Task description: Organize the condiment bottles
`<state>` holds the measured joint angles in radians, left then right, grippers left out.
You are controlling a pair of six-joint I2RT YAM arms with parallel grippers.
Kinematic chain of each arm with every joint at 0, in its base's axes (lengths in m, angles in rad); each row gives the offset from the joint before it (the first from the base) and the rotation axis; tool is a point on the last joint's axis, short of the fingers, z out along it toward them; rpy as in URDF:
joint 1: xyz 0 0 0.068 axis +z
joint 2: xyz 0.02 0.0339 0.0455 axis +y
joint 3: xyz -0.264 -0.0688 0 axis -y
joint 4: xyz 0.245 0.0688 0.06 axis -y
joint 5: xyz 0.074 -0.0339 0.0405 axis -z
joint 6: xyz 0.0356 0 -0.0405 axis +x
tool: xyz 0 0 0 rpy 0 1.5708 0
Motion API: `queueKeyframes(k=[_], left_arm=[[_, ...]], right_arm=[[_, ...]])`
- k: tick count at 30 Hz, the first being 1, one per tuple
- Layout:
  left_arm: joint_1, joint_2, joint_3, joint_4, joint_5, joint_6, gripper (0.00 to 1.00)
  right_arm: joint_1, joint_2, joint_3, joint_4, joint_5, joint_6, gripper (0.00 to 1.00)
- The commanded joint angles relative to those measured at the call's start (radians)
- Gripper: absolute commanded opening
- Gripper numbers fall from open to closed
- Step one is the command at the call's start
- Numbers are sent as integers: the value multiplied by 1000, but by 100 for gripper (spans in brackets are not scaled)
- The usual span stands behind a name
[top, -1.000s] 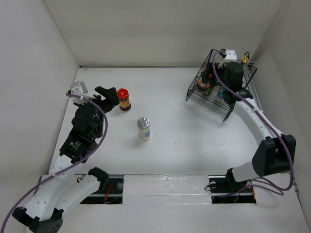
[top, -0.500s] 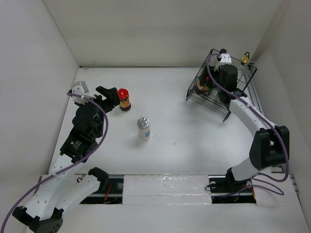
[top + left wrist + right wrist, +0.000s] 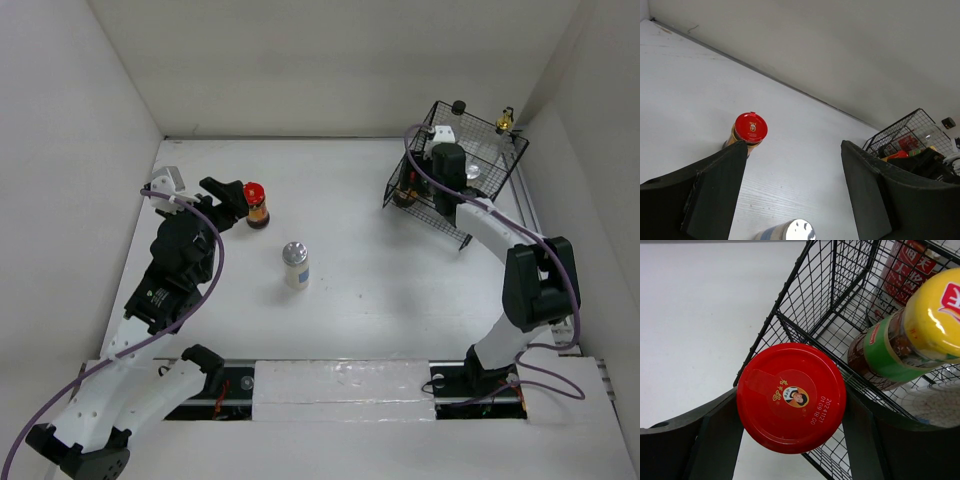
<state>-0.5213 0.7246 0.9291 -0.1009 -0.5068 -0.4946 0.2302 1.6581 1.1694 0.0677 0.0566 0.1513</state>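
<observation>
right gripper [image 3: 792, 407] fingers clamped on a red-lidded jar [image 3: 790, 390] at the basket [image 3: 430, 222] corner (wire right under it), already lowered in, ready to be let go; left gripper [image 3: 794, 150] fingers apart, empty, beside the second jar [image 3: 750, 128].

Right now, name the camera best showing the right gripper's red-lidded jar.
Right wrist: the red-lidded jar, in the right gripper, looms large. Top external shows a speck by the basket; left wrist, nothing clear.
</observation>
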Motion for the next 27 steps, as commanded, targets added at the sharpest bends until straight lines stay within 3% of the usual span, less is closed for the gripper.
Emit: queueKeyframes(k=[1, 6, 11, 17, 21, 22, 24, 26, 27], left_arm=[[4, -2, -3, 44, 8, 13, 72], [4, -2, -3, 44, 8, 13, 72], [4, -2, -3, 44, 8, 13, 72], [4, -2, -3, 44, 8, 13, 72], [4, -2, -3, 44, 8, 13, 72], [4, -2, -3, 44, 8, 13, 72], [4, -2, -3, 44, 8, 13, 73], [4, -2, -3, 44, -1, 13, 74], [4, -11, -3, 44, -10, 13, 74]], right_arm=[[23, -34, 27, 165, 23, 2, 63], [23, -43, 27, 153, 32, 2, 86], [41, -75, 47, 110, 43, -7, 100], [81, -181, 35, 78, 78, -7, 100], [171, -239, 7, 78, 68, 4, 100], [225, -239, -7, 78, 37, 4, 96], [285, -248, -16, 78, -3, 4, 78], [378, -248, -39, 78, -70, 4, 48], [408, -248, -54, 78, -102, -10, 42]])
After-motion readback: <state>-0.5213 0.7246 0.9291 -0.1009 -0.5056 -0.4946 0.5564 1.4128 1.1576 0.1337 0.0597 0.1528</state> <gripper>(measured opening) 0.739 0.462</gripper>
